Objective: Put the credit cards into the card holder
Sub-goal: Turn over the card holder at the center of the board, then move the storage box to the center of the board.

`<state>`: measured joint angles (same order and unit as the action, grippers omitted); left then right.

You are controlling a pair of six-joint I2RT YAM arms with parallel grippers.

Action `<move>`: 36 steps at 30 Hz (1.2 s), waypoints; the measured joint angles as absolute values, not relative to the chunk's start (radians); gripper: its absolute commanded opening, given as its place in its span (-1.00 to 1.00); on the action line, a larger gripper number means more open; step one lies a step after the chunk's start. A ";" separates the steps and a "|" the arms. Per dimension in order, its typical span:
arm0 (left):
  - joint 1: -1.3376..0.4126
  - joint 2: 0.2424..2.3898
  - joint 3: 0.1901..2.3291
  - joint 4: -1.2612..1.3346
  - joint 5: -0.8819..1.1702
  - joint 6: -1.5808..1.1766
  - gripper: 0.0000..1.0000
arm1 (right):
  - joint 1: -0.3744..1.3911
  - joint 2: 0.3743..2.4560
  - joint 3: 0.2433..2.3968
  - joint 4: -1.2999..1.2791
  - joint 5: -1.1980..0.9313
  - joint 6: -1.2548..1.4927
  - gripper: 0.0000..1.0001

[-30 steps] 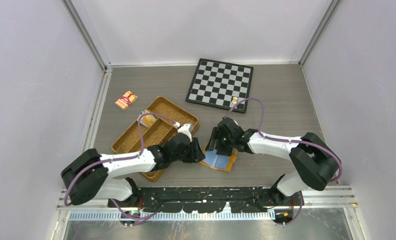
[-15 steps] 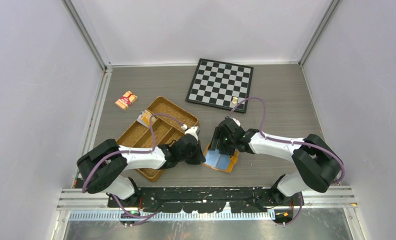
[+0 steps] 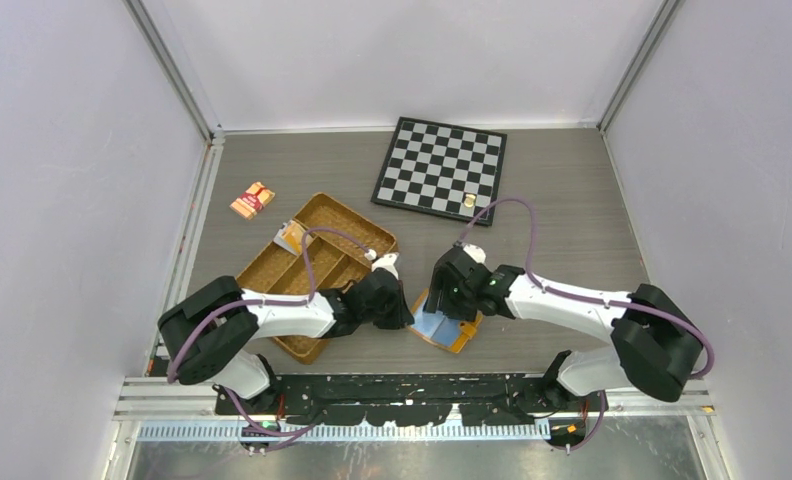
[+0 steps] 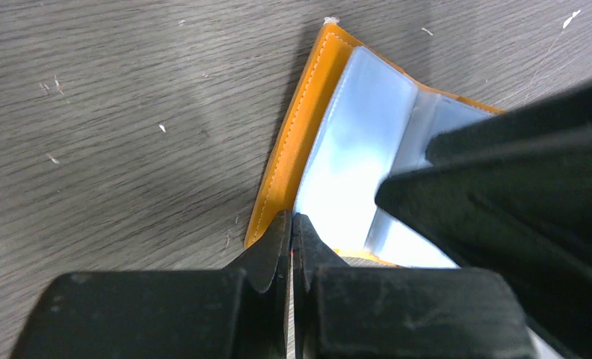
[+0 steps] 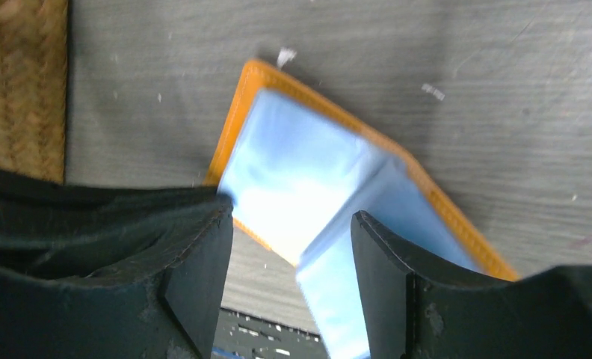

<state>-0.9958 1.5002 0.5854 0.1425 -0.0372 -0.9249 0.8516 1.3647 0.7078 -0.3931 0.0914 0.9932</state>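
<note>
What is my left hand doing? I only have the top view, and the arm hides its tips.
Observer: The left hand is shut, right at the card holder's near edge; whether it pinches that edge, I cannot tell.
Operator: And the right hand?
Observer: The right hand is open, straddling a pale blue inner leaf of the opened holder.

The left gripper (image 4: 291, 224) has its jaws pressed together, tips at the near edge of the open card holder (image 4: 294, 138). Ahead of the fingers lie its orange stitched border and clear sleeves (image 4: 353, 142). Right of the fingers, a black wedge-shaped part (image 4: 517, 202) covers the holder's far half. Grey wood-grain table (image 4: 128, 112) lies left
</note>
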 measured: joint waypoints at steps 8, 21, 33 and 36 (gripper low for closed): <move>-1.000 1.490 0.585 0.123 -0.059 -0.937 -1.00 | 0.953 1.296 0.695 -0.492 0.140 1.032 0.16; -1.000 1.451 0.559 0.117 -0.061 -0.945 -1.00 | 0.967 1.396 0.732 -0.579 0.246 1.070 0.12; -1.001 1.265 0.516 0.046 -0.041 -0.940 -0.30 | 0.931 1.478 0.803 -0.558 0.279 0.908 0.22; -1.001 1.189 0.522 -0.016 -0.044 -0.928 -0.10 | 0.928 1.478 0.813 -0.571 0.266 0.863 0.27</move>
